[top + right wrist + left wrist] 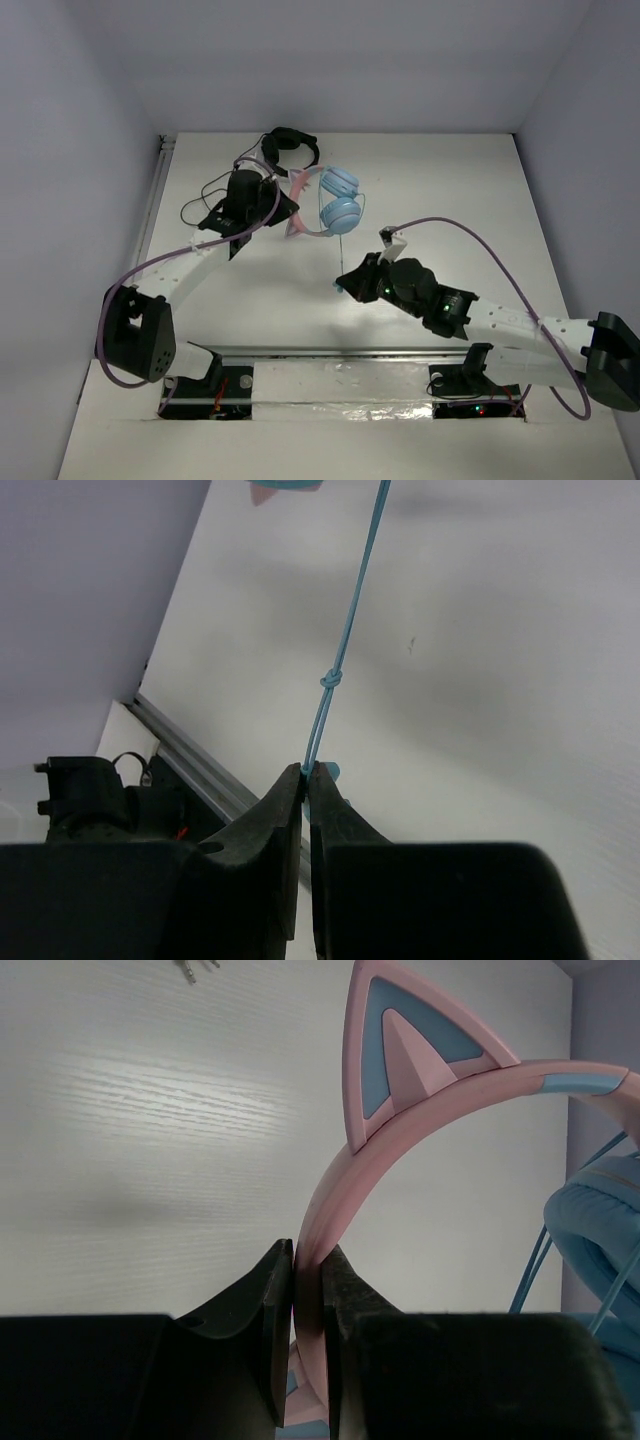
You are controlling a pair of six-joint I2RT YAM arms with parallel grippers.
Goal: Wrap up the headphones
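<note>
Pale blue cable (358, 580) runs straight from the right gripper (307, 772), pinched on it, away to the headphones (340, 212); left gripper (308, 1255) is clamped on the pink headband (325, 1200).

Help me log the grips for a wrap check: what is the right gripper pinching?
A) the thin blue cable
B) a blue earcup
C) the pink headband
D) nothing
A: in the right wrist view the right gripper is shut on the thin blue cable, which runs straight up from its fingertips. The pink headband sits in the left gripper instead.
</note>
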